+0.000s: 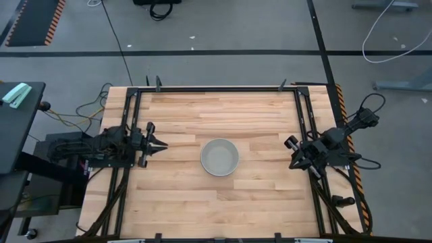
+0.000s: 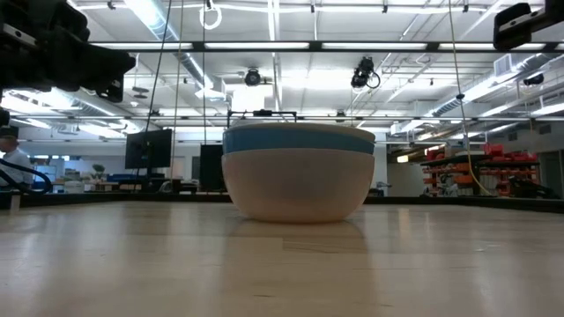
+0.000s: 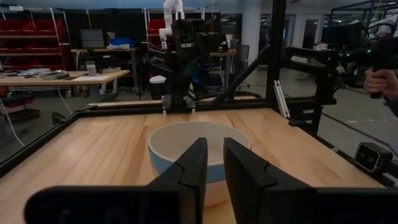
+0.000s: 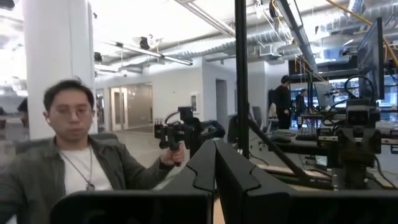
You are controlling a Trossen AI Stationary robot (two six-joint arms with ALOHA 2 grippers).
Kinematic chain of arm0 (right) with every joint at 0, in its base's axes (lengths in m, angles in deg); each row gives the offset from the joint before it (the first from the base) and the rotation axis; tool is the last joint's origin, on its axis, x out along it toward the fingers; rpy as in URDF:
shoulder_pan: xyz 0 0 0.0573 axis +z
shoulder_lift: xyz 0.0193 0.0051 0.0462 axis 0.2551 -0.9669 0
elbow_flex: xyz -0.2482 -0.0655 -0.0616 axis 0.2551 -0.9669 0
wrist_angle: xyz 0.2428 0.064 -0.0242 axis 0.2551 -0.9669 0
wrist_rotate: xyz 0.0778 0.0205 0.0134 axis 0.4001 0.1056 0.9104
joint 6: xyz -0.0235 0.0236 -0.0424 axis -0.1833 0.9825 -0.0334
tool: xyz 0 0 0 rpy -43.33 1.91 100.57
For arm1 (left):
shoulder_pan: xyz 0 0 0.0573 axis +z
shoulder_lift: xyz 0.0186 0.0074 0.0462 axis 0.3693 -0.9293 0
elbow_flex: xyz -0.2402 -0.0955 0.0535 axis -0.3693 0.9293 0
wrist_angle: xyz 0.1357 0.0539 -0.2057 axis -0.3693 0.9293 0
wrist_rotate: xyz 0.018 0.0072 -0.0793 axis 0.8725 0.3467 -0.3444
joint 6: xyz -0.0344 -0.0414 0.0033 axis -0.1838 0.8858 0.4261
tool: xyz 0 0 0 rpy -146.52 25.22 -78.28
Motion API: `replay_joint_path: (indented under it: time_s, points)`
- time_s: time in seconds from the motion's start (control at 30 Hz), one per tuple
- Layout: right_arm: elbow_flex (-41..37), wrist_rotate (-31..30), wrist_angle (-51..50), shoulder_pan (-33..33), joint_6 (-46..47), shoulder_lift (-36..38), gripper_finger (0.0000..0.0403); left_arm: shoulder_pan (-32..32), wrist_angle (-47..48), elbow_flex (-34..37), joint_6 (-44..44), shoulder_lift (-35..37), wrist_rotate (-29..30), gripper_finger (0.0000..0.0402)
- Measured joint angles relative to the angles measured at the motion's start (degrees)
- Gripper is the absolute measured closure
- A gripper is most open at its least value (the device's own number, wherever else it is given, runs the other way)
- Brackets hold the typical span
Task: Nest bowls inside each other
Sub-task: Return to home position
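The three bowls stand nested in one stack (image 1: 219, 156) on its base at the middle of the table. The pale grey-white bowl (image 3: 186, 138) is innermost. The blue bowl shows as a band (image 2: 298, 141) under its rim, and the salmon-orange bowl (image 2: 298, 189) is outermost at the bottom. My left gripper (image 1: 165, 145) (image 3: 212, 144) hovers left of the stack, pointing at it, with a narrow gap between its fingers. My right gripper (image 1: 297, 156) (image 4: 215, 144) waits at the table's right edge, shut and holding nothing.
A black metal frame (image 1: 216, 88) runs around the wooden table top (image 1: 175, 196). The right wrist view shows a person (image 4: 74, 155) beyond the table holding a dark device (image 4: 180, 134). A hand (image 3: 380, 81) shows at the edge of the left wrist view.
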Motion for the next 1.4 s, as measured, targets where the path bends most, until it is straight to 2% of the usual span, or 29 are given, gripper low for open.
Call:
replay_joint_path:
  time_s: [0.07, 0.2, 0.4, 0.73, 0.97, 1.13, 1.4]
  points:
    - [0.0, -0.3, -1.5, 0.0, -1.5, 0.0, 0.0385, 0.0, 0.3, 0.0, 0.0, 0.0, 0.0, 0.0344]
    - [0.0, -4.9, -4.6, -1.8, -4.2, 0.0, 0.0385, 0.0, 0.6, 0.0, 0.0, 0.0, 0.5, 0.0349]
    - [0.0, -5.6, -4.8, -9.7, -5.9, 0.0, 0.0385, 0.0, 0.9, 0.0, -0.5, 0.0, 1.5, 0.0343]
    - [0.0, 4.1, -7.2, -27.7, -4.5, 0.0, 0.0385, 0.0, 1.2, 0.0, -1.6, 0.0, 1.5, 0.0342]
    - [0.0, 6.3, -14.2, -37.8, -3.1, 0.0, 0.0385, 0.0, 1.3, 0.0, -2.1, 0.0, 1.7, 0.0349]
    - [0.0, 6.7, -16.2, -40.9, -3.6, 0.0, 0.0385, 0.0, 1.6, 0.0, -2.2, 0.0, 2.7, 0.0343]
    - [0.0, 6.7, -19.1, -42.1, -8.0, 0.0, 0.0385, 0.0, 1.8, 0.0, -4.4, -2.4, 4.0, 0.034]
